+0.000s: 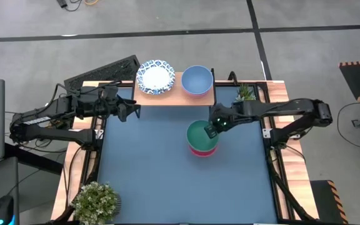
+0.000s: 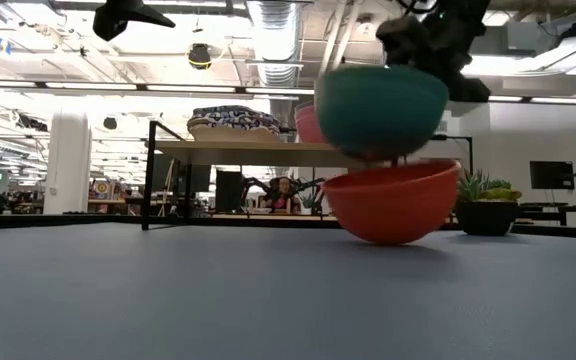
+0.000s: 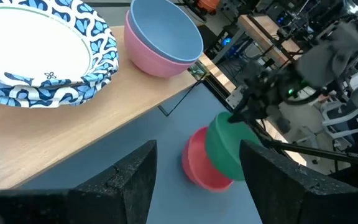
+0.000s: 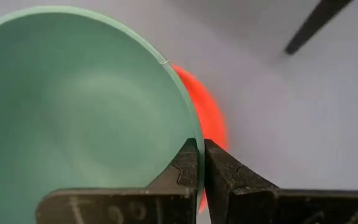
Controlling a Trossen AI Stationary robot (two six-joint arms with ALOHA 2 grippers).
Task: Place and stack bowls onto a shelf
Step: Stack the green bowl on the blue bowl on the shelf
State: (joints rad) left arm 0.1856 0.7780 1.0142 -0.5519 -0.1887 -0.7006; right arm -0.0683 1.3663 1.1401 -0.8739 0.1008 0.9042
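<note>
So the right gripper (image 4: 201,163) has the round green plastic-looking bowl (image 1: 200,134) pinched by its rim, fingers nearly closed with just the thin wall of the bowl between them; one finger inside, one outside, which makes sense since a rim pinch is about the only way two narrow fingers can carry something that wide. From the low view the green bowl (image 2: 382,108) is clear of the round red bowl (image 2: 392,202), hanging just above it and a bit tilted; the red one sits alone on the blue tabletop (image 1: 149,181), tipped slightly, in front of the shelf.

The low wooden-topped shelf with thin black legs (image 1: 175,95) already has two stacks on it; toward its left end the two white plates with blue patterned rims (image 1: 155,76) nested together, toward its right end the lavender-blue bowl (image 3: 165,30) sitting inside the pink bowl (image 3: 151,60). My read is that nesting is the point; the board is only about two bowls wide, so everything has to go up in piles.

The left gripper (image 1: 130,110) waits just off the shelf's left front corner, fingers spread apart and holding nothing; probably parked there so it stays out of the right arm's path.

Guessing green goes into the red bowl, being right below it; the tilt could make it land crooked. A small potted plant (image 1: 245,92) sits right beside the shelf's right end, so that side is tight.
</note>
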